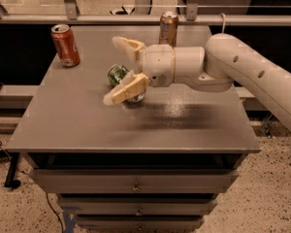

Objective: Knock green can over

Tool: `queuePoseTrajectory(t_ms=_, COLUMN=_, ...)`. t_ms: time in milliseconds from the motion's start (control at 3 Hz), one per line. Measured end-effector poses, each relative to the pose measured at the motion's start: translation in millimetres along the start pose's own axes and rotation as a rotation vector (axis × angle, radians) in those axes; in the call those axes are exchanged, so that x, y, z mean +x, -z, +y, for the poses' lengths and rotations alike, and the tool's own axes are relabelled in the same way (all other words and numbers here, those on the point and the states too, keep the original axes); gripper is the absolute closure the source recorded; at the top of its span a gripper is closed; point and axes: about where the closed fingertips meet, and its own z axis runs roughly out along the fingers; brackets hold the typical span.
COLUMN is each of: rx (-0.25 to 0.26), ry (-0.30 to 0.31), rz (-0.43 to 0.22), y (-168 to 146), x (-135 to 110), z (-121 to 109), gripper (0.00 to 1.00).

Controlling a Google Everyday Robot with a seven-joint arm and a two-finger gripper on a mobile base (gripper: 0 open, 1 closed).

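The green can [118, 75] lies tipped on its side on the grey table [87, 125], its silver end facing the camera, left of the table's middle. My gripper [117, 70] is open, with one cream finger at the back and the other finger [125, 90] at the front. The can sits below the fingers, partly hidden by the front one. The white arm [247, 67] reaches in from the right.
An orange-red can [65, 45] stands upright at the table's back left. A brown-gold can [168, 28] stands upright at the back middle, behind the gripper's wrist. A rail [136, 19] runs behind the table. Drawers [136, 183] are under the tabletop.
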Motion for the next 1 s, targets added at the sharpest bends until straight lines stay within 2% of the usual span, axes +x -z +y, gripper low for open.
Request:
queuePoseTrajectory(t_ms=667, rx=0.038, ry=-0.024, rz=0.085, y=42.0, x=20.8, z=1.8, gripper=0.00)
queuePoseTrajectory(t_ms=1000, rx=0.067, ry=-0.018, rz=0.155, y=79.7, x=29.8, z=-3.2, gripper=0.00)
